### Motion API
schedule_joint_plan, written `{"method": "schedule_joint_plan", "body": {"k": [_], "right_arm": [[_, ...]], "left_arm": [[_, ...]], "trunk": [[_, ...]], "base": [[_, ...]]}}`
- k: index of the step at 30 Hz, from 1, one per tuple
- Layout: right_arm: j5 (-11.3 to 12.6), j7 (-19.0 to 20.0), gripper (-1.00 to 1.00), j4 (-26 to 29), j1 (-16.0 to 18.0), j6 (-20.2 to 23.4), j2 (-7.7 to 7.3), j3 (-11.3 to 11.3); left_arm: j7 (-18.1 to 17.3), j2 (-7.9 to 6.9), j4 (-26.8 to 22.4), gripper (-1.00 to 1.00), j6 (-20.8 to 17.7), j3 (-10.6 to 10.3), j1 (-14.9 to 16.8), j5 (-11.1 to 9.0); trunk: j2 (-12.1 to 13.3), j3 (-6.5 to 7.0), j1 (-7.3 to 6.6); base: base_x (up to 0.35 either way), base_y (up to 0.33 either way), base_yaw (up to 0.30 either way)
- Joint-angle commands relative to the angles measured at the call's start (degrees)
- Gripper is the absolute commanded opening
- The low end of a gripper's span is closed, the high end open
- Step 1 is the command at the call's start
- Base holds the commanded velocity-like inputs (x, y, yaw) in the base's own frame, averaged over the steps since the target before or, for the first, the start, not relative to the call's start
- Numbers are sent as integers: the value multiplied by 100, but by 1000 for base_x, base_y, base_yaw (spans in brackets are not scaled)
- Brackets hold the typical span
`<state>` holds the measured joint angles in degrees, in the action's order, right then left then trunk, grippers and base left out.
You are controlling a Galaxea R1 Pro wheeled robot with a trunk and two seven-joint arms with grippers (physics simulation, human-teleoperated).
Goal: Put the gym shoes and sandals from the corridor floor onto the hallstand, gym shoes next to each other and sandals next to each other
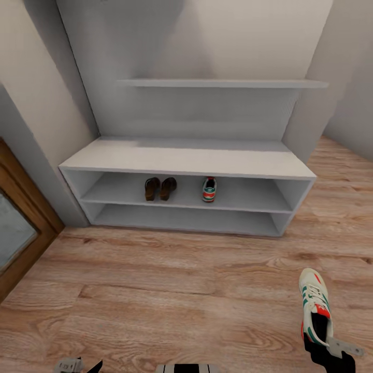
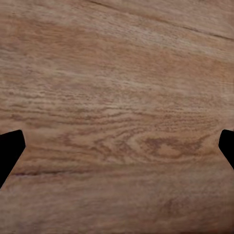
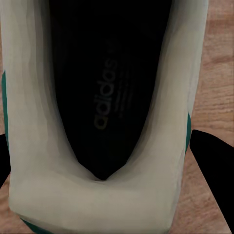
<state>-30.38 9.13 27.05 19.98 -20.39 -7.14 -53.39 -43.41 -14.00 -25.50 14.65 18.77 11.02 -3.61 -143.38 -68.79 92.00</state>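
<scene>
Holding the last white lace-up gym shoe w/ green stripes and red-orange accents (image 1: 314, 303) at its heel end, the right gripper (image 1: 321, 347) is clamped on it, toe pointing toward the low white-grey hallstand w/ bench top and two open shelves (image 1: 186, 158). Right wrist view looks straight into the shoe's dark inside, black fingers (image 3: 212, 165) on either side of the heel. Whether the sole rests on the light brown wood-plank floor (image 1: 155, 290) or is just off it, can't tell. Already on the upper shelf: two dark-brown flat sandals (image 1: 159, 188) side by side, and the other gym shoe (image 1: 209, 189) a bit apart from them.

Step in hand, I'd say: carrying shoe no. 4 to the rack. Next needs a drive closer, then a low reach under the bench top, setting it just beside its mate. Bench edge is the likely snag.

Left gripper (image 2: 117, 146) is spread wide over bare floor, holding nothing. Brown wood door frame (image 1: 26, 207) sits left, clear of the route.
</scene>
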Motion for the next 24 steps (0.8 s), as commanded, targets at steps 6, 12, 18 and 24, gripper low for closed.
{"method": "schedule_joint_plan", "body": {"k": [6, 12, 18, 24], "right_arm": [[-20, 45, -100, 15, 6, -27, 2, -49], [-15, 45, -100, 25, 6, -27, 4, -49], [-32, 47, -100, -17, 6, -22, 10, -40], [-32, 31, -100, -97, 9, 29, 140, 74]], "left_arm": [[-36, -5, 10, 100, 3, 21, 6, -17], [-36, -6, 10, 100, 3, 28, 6, -17], [-39, -11, 8, 100, 4, 21, 6, -9], [-50, -21, 10, 100, 9, 8, 6, 11]], "trunk": [[-2, -4, -2], [-2, -4, -2], [-2, -4, -2], [-2, -4, -2]], "base": [[-16, 8, 225], [-2, 1, 51], [0, 0, 6], [0, 0, 0]]}}
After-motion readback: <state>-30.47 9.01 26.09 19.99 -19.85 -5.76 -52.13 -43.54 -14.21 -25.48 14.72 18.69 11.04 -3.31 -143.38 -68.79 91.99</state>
